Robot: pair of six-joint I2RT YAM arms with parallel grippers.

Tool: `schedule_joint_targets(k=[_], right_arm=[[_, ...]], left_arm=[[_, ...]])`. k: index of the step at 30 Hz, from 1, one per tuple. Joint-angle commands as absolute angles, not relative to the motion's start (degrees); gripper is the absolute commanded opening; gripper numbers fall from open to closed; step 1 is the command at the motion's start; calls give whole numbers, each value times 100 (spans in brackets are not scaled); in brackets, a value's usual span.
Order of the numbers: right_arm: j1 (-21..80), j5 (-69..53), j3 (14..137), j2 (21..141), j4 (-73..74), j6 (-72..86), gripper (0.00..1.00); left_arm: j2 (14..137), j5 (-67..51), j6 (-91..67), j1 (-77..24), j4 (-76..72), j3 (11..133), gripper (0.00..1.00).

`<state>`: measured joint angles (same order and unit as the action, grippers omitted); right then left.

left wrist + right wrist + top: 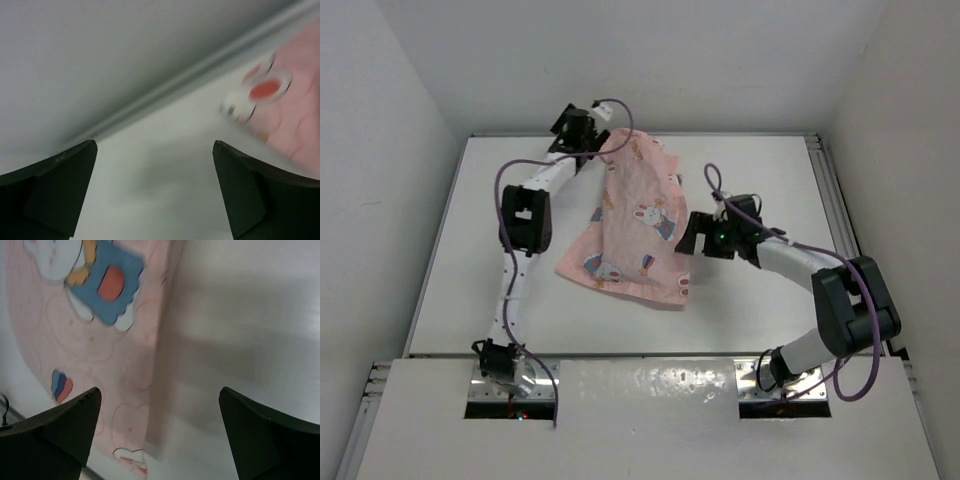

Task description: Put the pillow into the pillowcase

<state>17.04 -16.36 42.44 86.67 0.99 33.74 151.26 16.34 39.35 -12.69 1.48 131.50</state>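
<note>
Pillowcase [630, 225] lies between left claw [155, 147] and right claw [160, 392], both spread apart, gripping nothing.

I see my white-and-black left arm [512, 275] stretched far forward, elbow kinked. Its black two-finger left gripper [155, 200] is spread wide, with nothing between the fingers [50, 192]. My white-and-black right arm [790, 262] doubles back at the elbow and reaches inward. Its black two-finger right gripper [157, 440] is equally wide apart and empty.
</note>
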Motion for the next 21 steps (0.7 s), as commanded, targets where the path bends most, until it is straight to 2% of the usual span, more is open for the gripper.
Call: schedule_joint_targets(k=[1, 2, 4, 6, 8, 9, 10, 13, 14, 15, 16, 17, 18, 19, 21], right_arm=[[2135, -2013, 4000, 8630, -929, 3664, 99], [2258, -1978, 3938, 8735, -1045, 3891, 99], [2329, -1977, 3903, 9112, -1343, 4147, 97], [2425, -2179, 3789, 9350, -1966, 4543, 76], [2566, -2398, 3666, 9580, -2467, 4920, 45], [2810, -2399, 3630, 9615, -2574, 4948, 8], [3013, -2391, 3569, 9607, -2680, 4913, 0], [4215, -2181, 3340, 9309, -3155, 4334, 0], [4758, -2032, 3401, 9177, -3051, 4124, 3], [5007, -1908, 3471, 9141, -2928, 4009, 31], [5184, -1846, 3689, 9123, -2527, 3956, 50], [5464, -1767, 3796, 9027, -2340, 3851, 62], [5571, -1523, 3849, 8974, -2164, 3797, 82], [5659, -1320, 3850, 8852, -1892, 3736, 99], [5713, -742, 3701, 8362, -1662, 3656, 99]], left_arm=[[13330, 302, 2947, -985, 938, 12394, 100], [13081, -458, 2892, -923, 1236, 12236, 100], [12606, -1148, 2979, -800, 2203, 11718, 100], [11850, -1887, 3224, -739, 2966, 10808, 100], [11079, -2257, 3741, -695, 3408, 10111, 100], [10848, -2337, 3857, -642, 3758, 9446, 100], [10428, -2390, 4041, -572, 3892, 9144, 100], [9794, -2644, 4261, -98, 4139, 8115, 100], [9652, -2880, 4315, 164, 4140, 7860, 100], [9537, -3013, 4359, 515, 4087, 7431, 100], [9362, -3084, 4464, 675, 4070, 7261, 100], [9291, -3102, 4543, 807, 4104, 7103, 100], [9273, -3068, 4709, 983, 4305, 6893, 100], [9238, -2989, 4937, 1054, 4385, 6786, 100], [9194, -2603, 5044, 1194, 4316, 6427, 100]])
